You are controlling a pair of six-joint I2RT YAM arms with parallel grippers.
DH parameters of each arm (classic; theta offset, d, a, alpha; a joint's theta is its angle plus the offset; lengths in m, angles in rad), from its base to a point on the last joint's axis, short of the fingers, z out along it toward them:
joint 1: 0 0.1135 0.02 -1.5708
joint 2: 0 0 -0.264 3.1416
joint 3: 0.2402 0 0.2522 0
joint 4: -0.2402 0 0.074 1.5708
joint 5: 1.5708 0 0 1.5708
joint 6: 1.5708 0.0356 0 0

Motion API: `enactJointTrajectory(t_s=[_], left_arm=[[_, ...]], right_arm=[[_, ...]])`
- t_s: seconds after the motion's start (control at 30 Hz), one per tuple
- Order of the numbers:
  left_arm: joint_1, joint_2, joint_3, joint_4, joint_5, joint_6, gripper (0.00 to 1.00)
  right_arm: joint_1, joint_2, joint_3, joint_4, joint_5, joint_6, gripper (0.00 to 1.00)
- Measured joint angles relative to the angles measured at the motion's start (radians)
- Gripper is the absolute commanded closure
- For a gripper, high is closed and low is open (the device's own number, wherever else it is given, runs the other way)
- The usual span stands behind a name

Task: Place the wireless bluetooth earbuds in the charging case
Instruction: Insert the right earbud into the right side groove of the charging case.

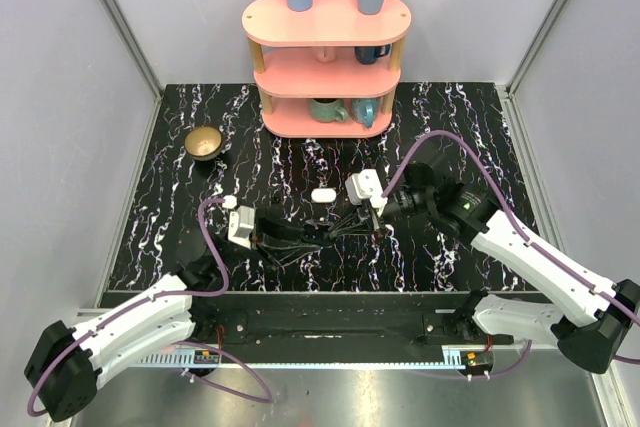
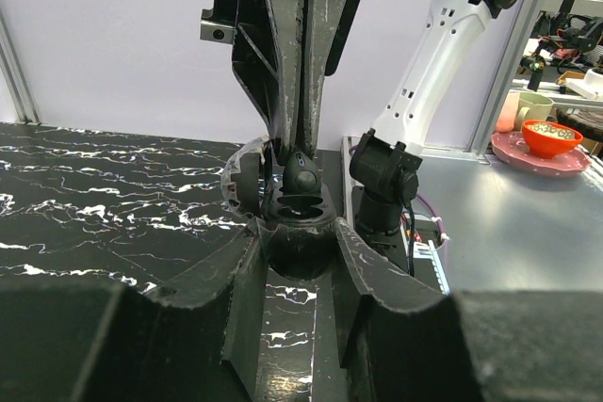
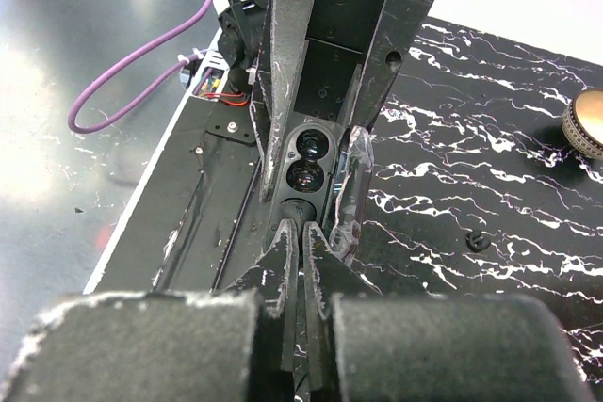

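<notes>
The right gripper (image 3: 301,237), jaws pressed together, noses down into the dark oval charging case (image 3: 306,165), seemingly to seat an earbud (image 2: 301,172), though it is too dim to be sure. The left gripper (image 2: 297,256) clamps that case at mid-table (image 1: 450,127), clear lid (image 3: 353,185) open, to steady it.

We are seeing bright, even light from above in the top view, with the steel strip (image 1: 330,397) beyond the tabletop's (image 1: 160,237) near edge shining softly. In the wrist views, the left tool (image 2: 298,247) and right tool (image 3: 300,237) are blurring and darkening nearest the lens.
</notes>
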State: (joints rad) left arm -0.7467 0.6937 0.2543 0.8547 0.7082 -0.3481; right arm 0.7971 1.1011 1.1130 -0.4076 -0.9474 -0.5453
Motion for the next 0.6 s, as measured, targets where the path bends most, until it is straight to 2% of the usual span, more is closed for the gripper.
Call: enactJointTrajectory(t_s=[0.43,0.47,0.5,0.57,0.6], left_arm=[[0.0,-0.001,0.0,-0.002,-0.01,0.0,1.0],[0.0,-0.003,0.0,-0.003,-0.013,0.001,1.0],[0.0,-0.005,0.0,-0.008,-0.017,0.002,1.0],[0.0,-0.01,0.0,-0.02,-0.026,0.005,1.0],[0.0,-0.013,0.0,-0.024,-0.03,0.006,1.0]], right_arm=[[0.026,0.006,0.011,-0.033,0.051,-0.026,1.0],[0.027,0.006,0.011,-0.033,0.057,-0.026,0.96],[0.028,0.006,0.011,-0.033,0.063,-0.026,0.88],[0.032,0.006,0.011,-0.034,0.074,-0.025,0.85],[0.033,0.006,0.011,-0.034,0.077,-0.025,0.78]])
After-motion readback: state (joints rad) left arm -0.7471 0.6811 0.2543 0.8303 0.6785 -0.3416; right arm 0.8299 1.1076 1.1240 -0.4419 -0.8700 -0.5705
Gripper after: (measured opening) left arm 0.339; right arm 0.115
